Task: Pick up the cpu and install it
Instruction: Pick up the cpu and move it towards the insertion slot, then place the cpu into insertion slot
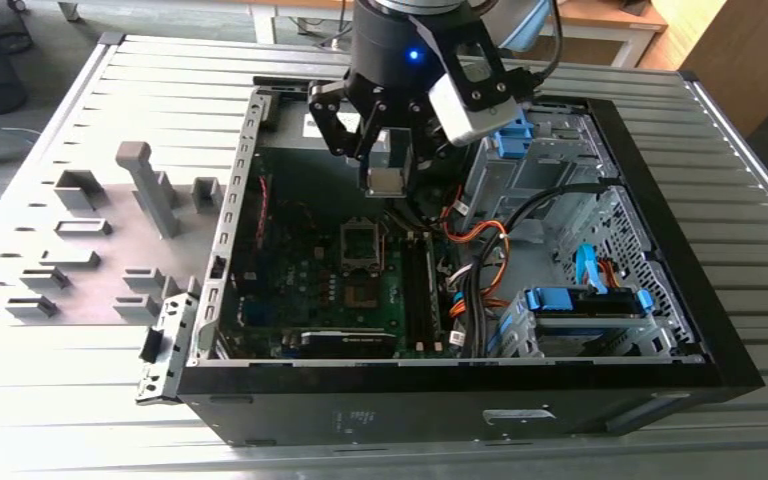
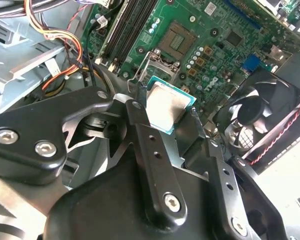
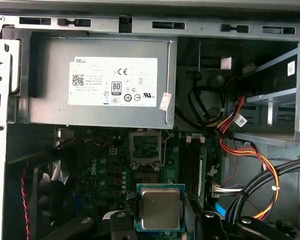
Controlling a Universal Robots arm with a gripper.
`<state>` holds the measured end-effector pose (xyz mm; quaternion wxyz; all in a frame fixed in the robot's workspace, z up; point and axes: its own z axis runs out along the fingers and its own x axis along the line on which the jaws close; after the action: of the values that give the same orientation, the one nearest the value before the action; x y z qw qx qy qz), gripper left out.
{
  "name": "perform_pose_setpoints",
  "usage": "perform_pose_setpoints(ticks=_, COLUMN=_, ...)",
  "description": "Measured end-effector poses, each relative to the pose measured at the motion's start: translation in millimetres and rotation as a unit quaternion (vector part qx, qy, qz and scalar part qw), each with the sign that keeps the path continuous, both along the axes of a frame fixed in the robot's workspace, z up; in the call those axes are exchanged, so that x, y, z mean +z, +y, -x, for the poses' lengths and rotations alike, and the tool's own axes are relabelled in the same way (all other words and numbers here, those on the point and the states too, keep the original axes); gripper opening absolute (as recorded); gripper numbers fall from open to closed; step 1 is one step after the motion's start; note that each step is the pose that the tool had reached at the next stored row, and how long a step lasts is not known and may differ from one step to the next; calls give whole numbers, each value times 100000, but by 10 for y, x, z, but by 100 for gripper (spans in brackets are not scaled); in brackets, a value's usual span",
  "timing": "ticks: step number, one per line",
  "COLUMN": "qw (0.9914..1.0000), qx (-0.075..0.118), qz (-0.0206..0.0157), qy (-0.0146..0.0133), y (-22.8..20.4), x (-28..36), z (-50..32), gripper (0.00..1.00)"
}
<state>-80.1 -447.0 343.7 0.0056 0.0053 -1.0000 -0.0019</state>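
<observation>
one part in hand: the end effector [image 1: 387, 172] is clenched on the cpu [image 1: 384, 184], pinching it by two opposite edges, silvery lid showing in both wrist views. we see the cpu hanging inside the open computer case [image 1: 464, 402], over the motherboard [image 1: 307, 285] and apart from it, touching nothing but the end effector.

in the exterior view the socket [image 1: 364, 242] lies at about 6 o'clock of the cpu, near but not under it. the grey holder blocks [image 1: 75, 232] stand on the counter [image 1: 51, 400] at 9 o'clock of the case, close beside it. the power-supply box [image 3: 100, 82] sits just beside the socket. we cannot tell whether the socket's metal frame is latched or open.

step, as we judge it: pick done, carry to the socket in hand, install not yet done.

we judge the next move calls for centring the cpu over the socket, edges squared to the frame, cpu kept level, then a slow drop with no side push. a tilted or offset seat could damage the contacts.
</observation>
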Motion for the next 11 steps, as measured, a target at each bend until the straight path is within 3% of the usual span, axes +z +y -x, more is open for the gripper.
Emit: perform_pose_setpoints(ticks=11, qw=100000, qx=-6, qz=2, qy=0, y=-1, x=-6, z=-1, gripper=47)
